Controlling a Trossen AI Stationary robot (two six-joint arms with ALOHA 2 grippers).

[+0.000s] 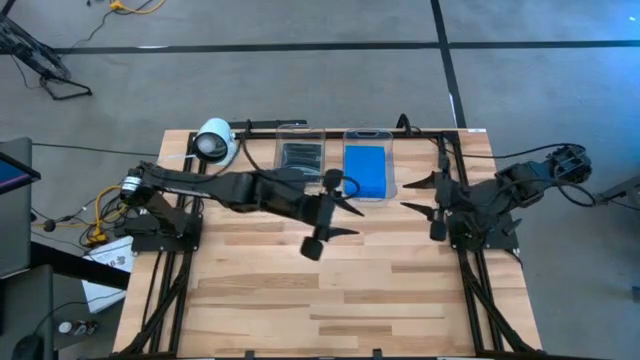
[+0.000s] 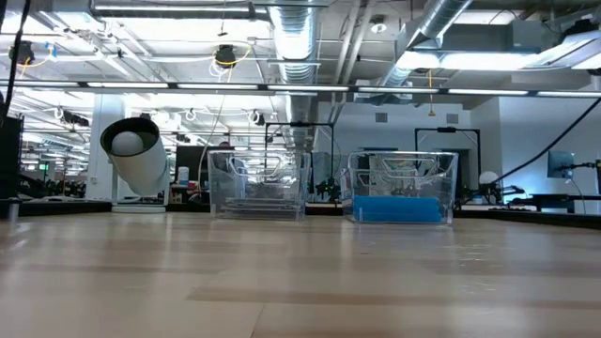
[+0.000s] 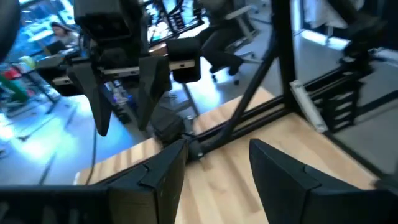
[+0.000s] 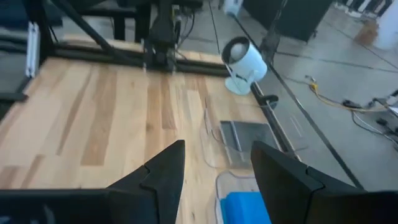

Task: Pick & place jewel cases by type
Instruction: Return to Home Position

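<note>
The jewel cases lie in two clear tubs at the table's far edge. Clear/black cases lie flat in the left tub; they also show in the right wrist view as grey cases. Bright blue cases fill the right tub, with a blue corner visible past my right fingers. My left gripper hangs open and empty over the table's middle, just near of the blue tub. My right gripper is open and empty beside that tub's right side. Neither gripper shows in the low view.
A white round lamp on a stand sits at the far left corner, beside the left tub. Dark frame rails run along the table's sides and far edge. The wooden tabletop stretches bare toward the near edge.
</note>
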